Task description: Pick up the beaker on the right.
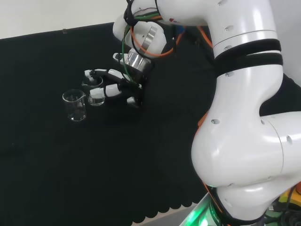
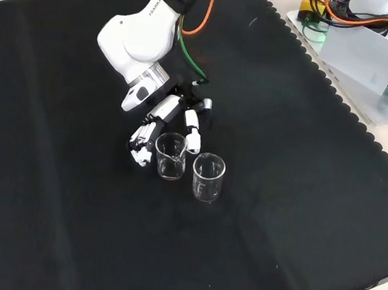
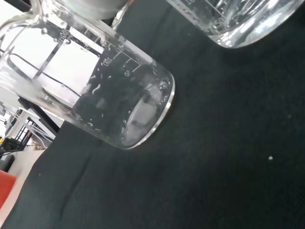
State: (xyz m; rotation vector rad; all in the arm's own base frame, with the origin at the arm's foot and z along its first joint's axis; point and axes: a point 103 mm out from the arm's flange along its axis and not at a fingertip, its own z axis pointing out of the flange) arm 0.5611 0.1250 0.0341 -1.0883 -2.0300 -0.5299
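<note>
Beakers, two of them, are seen upright on the black cloth of the desk [image 2: 298,223], close together but apart. In the head view one beaker [image 1: 96,92] stands to the right, between the fingers of the hand [image 1: 114,88], and the other beaker [image 1: 75,105] stands just to its left, clear of the hand. In the front view the first appears as the left glass [image 2: 170,155] and the second as the right glass [image 2: 207,177], with the hand [image 2: 163,121] reaching in from the far side.

The hand is spread, with fingers set on either side of the beaker; whether the glass is actually touched cannot be told, and no closed grip is seen. The step in hand is judged to be the closing of the fingers. It would be done well if the fingers were brought in evenly on opposite walls, below the rim, so that the glass is not tipped or pushed into its neighbour, and a straight upward lift would then be called for.

One beaker appears to hold some clear liquid, the other to be nearly empty; in the wrist view the nearer one [image 3: 114,100] shows printed marks and a bare bottom.
</note>
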